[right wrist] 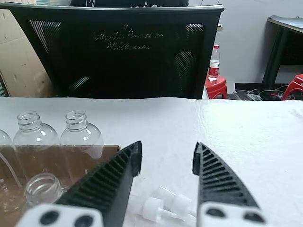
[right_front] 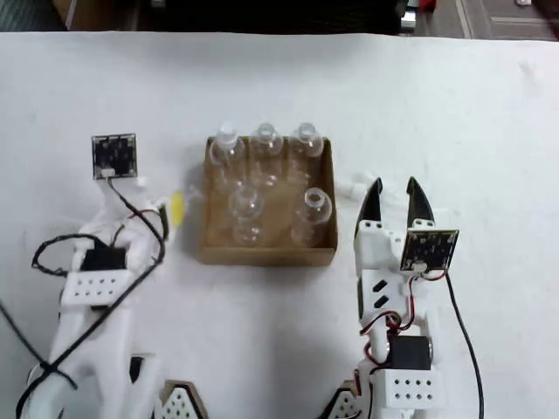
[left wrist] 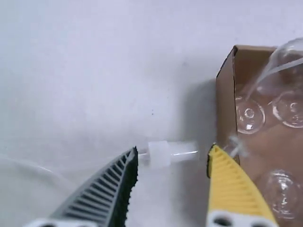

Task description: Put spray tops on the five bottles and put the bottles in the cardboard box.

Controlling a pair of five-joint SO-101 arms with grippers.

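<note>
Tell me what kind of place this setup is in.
Probably an office or lab workspace: a white-covered table, a black mesh office chair behind it, and a red stool on the floor.

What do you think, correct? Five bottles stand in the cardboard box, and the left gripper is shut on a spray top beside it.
One error: the left gripper is open, not shut. The left wrist view shows the spray top lying between its spread jaws beside the cardboard box. The five bottles do stand in the box.

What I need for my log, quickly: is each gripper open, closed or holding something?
Left gripper: open, a spray top lying between its jaws, not gripped.
Right gripper: open, holding nothing.
</note>
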